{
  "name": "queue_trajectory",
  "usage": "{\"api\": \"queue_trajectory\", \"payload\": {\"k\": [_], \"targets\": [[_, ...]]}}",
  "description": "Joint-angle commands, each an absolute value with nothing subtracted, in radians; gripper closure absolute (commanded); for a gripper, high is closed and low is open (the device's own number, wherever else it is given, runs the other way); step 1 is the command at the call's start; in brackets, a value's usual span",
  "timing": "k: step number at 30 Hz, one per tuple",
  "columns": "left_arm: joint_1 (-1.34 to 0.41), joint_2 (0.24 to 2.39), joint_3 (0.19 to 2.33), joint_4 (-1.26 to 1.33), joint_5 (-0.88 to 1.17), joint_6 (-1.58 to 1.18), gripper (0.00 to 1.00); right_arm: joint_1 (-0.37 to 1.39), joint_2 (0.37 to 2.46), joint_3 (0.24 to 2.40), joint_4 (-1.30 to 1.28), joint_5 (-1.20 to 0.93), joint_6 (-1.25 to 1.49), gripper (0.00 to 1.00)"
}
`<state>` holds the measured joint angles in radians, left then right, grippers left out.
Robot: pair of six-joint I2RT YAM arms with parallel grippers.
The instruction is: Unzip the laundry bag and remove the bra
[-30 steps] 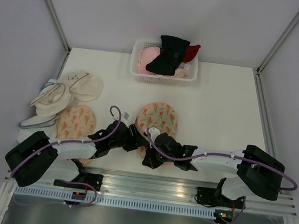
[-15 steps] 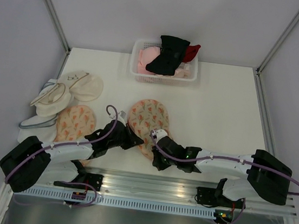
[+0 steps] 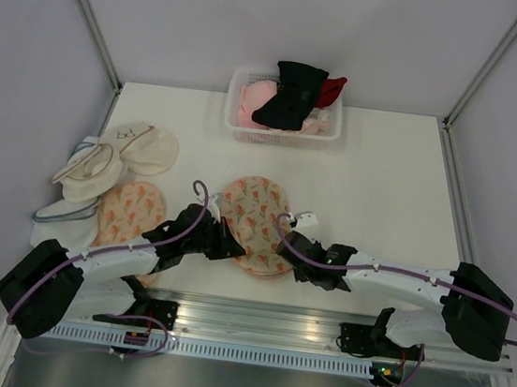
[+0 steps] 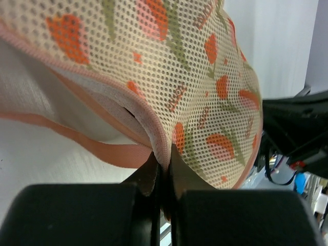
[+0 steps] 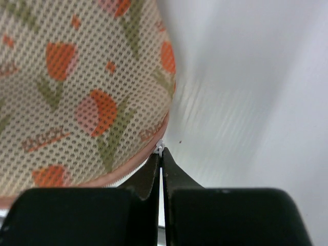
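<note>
unzipping: the laundry bag (image 3: 253,221) lies mid table (image 3: 384,171), left gripper (image 4: 163,160) pinched shut on its pink edging (image 4: 102,151), right gripper (image 5: 160,158) closed on what looks like the zipper pull (image 5: 160,148), which next wants drawing along the rim; bra unseen.

Overhead view of the table (image 3: 384,171); both wrist views close against the laundry bag (image 4: 205,77).

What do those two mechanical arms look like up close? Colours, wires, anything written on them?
They are a matching pair. The left arm and right arm have slim white links between bulky black joint housings, and a purple cable loops along each. The left gripper and right gripper are matte black pincers narrowing to thin points. No writing or markings are legible.
</note>
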<state>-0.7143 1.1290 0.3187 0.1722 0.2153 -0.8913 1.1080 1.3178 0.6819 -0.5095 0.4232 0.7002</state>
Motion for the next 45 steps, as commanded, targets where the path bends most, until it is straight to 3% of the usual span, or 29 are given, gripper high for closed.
{"api": "queue_trajectory", "payload": {"k": [1, 8, 15, 16, 18, 19, 20, 22, 23, 27, 36, 45], "targets": [[-0.712, 1.128, 0.342, 0.175, 0.342, -0.755, 0.98, 1.069, 1.37, 0.759, -0.569, 0.551, 0.686, 0.99], [-0.712, 1.115, 0.376, 0.16, 0.422, -0.681, 0.98, 1.008, 1.523, 0.79, -0.545, 0.549, 0.649, 1.0], [-0.712, 1.118, 0.399, 0.167, 0.426, -0.707, 0.94, 1.008, 1.388, 0.75, -0.577, 0.551, 0.702, 0.99], [-0.712, 1.118, 0.403, 0.173, 0.428, -0.713, 0.86, 1.008, 1.372, 0.752, -0.618, 0.563, 0.722, 1.0], [-0.713, 1.12, 0.407, 0.189, 0.433, -0.738, 0.72, 1.008, 1.322, 0.767, -0.659, 0.598, 0.735, 0.79], [-0.713, 1.12, 0.405, 0.208, 0.436, -0.744, 0.51, 1.009, 1.31, 0.775, -0.704, 0.607, 0.742, 0.67], [-0.715, 1.121, 0.402, 0.215, 0.439, -0.752, 0.43, 1.008, 1.289, 0.793, -0.722, 0.626, 0.745, 0.51], [-0.716, 1.123, 0.397, 0.219, 0.422, -0.778, 0.29, 1.008, 1.275, 0.813, -0.78, 0.647, 0.753, 0.42], [-0.718, 1.121, 0.397, 0.213, 0.416, -0.784, 0.27, 1.009, 1.263, 0.827, -0.791, 0.652, 0.75, 0.36], [-0.719, 1.063, 0.391, 0.091, 0.246, -0.833, 0.24, 1.014, 1.235, 0.853, -0.812, 0.661, 0.718, 0.33], [-0.719, 0.588, 0.31, -0.32, -0.199, -1.075, 0.2, 1.118, 1.154, 0.868, -0.519, 0.408, 0.471, 0.33], [-0.719, 0.281, 0.245, -0.538, -0.317, -1.229, 0.2, 1.209, 1.379, 1.012, -0.385, 0.324, 0.373, 0.32]]}}
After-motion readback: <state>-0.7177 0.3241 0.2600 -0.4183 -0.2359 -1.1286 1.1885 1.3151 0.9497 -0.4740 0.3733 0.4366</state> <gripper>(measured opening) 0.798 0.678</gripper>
